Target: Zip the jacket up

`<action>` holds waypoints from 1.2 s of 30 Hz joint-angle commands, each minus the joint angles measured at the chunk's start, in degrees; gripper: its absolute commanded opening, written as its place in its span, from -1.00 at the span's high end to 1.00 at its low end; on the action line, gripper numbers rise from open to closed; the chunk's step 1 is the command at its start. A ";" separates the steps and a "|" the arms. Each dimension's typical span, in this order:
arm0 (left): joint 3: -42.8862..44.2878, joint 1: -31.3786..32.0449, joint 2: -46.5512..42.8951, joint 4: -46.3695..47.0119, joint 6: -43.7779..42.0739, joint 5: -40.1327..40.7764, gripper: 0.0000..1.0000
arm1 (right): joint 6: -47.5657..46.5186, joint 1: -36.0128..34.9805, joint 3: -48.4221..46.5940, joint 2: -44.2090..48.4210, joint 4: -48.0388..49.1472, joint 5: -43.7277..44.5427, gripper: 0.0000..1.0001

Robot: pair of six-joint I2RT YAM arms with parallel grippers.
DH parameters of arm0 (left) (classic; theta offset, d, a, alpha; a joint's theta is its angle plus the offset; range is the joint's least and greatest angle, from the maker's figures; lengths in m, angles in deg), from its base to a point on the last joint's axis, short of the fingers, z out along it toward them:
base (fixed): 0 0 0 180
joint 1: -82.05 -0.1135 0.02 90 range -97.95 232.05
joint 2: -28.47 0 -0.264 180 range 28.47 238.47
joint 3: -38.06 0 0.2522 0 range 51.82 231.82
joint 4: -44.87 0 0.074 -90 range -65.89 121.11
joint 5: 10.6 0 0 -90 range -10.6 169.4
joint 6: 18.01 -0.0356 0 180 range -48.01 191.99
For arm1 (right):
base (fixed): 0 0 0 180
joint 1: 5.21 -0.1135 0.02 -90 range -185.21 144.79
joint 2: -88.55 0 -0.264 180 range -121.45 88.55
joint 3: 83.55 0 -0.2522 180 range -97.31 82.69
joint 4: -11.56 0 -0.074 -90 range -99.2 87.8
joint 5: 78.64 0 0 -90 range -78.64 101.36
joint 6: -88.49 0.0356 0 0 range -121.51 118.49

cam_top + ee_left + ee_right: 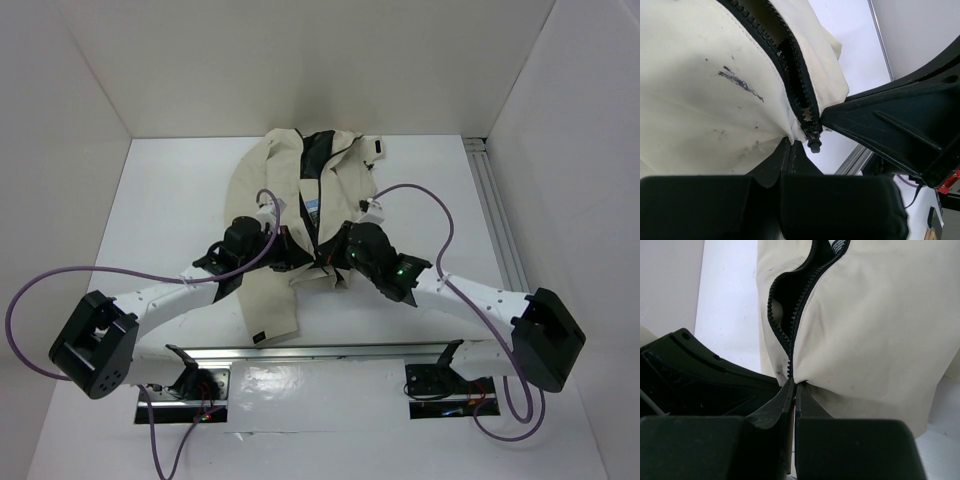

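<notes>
Centrally in the top view, a cream fabric jacket (270, 200) is spread on the white matte table (170, 210), with its collar toward the upper edge and black lining shown at the neck. Its black toothed zipper (792, 70) is seen gaping above the lower end, where the teeth meet. The smooth cloth is marked with dark scuffs (740, 82). The left gripper (790, 150) is pressed together on the hem beside the zipper's end. The right gripper (794, 390) is pinched on the zipper's base.

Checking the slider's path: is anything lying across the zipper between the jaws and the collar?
Nothing visible. The left gripper and right gripper pinch the jacket at the zipper's lower end; open teeth run bare to the collar.
</notes>
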 commanded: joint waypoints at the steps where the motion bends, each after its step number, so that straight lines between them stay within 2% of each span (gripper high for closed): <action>1: -0.54 0.32 -0.73 2.08 -1.16 -2.10 1.00 | 2.01 0.00 -5.04 -1.22 0.41 3.75 1.00; 9: -5.98 0.32 -6.35 6.11 1.91 2.29 1.00 | 5.52 1.32 -9.53 -4.39 -7.58 3.75 1.00; 21: -5.99 0.32 -6.10 6.22 2.44 1.06 1.00 | 9.13 1.32 -0.40 -0.35 1.55 0.50 1.00; 23: -5.29 0.32 -5.57 4.90 3.05 1.06 0.79 | 9.13 1.32 -0.39 0.17 1.55 0.50 1.00; 26: -5.28 0.32 -4.96 4.36 3.05 1.59 0.23 | 9.13 1.32 -0.39 0.18 1.55 0.50 1.00; 28: -5.28 0.32 -4.95 4.98 3.05 1.59 0.12 | 8.52 1.32 -0.91 0.18 1.02 -0.02 1.00; 36: -3.70 0.32 -3.28 6.39 4.81 1.59 0.12 | 7.99 1.32 -1.45 -0.35 0.50 -0.63 1.00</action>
